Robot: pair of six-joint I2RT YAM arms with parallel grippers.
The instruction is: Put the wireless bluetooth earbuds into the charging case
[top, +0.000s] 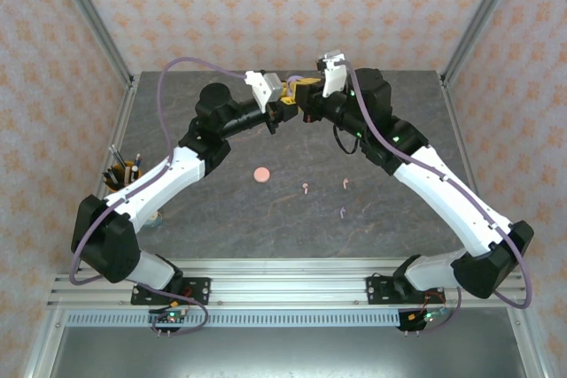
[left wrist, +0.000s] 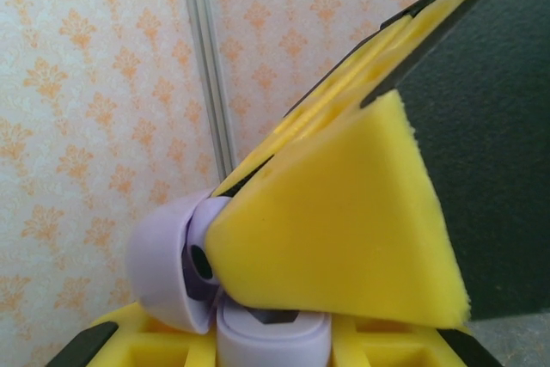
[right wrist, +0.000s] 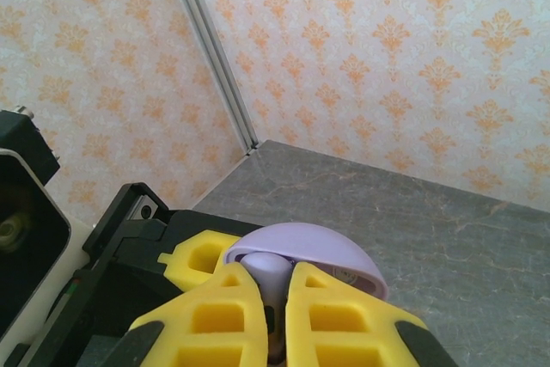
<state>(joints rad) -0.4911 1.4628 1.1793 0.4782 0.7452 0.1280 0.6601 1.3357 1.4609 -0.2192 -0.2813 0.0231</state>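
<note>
Both arms meet above the far middle of the table, and the lilac case is held up between them, off the surface. The case is open: its domed lid tilts back to the left and its base sits low between the yellow pads of the left gripper, which is clenched on the base.

From the right wrist, the right gripper has its two pads nearly together, pinching a small rounded lilac piece just in front of the lid. I cannot tell whether that piece is a bud or part of the case. In the left wrist view the right gripper's big pad presses in over the base, with the lilac piece showing a dark round hole beside the lid.

On the table nearer the arm bases lie three buds, well apart from the grippers: two pale pink ones and a lilac bud just nearer. A pink case lies shut to their left. A pen cup stands at the left edge
</note>
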